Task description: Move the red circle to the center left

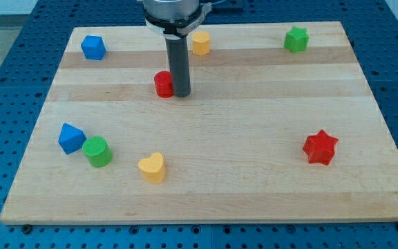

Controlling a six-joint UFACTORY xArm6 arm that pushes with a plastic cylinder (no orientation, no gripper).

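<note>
The red circle is a short red cylinder on the wooden board, above the middle and left of centre. My tip stands right against its right side, touching or nearly touching it. The dark rod rises from there to the arm at the view's top and hides a sliver of the red circle's right edge.
A blue cube lies at top left, a yellow hexagon-like block just behind the rod, a green star at top right. A blue triangular block, a green cylinder and a yellow heart lie at bottom left. A red star lies at right.
</note>
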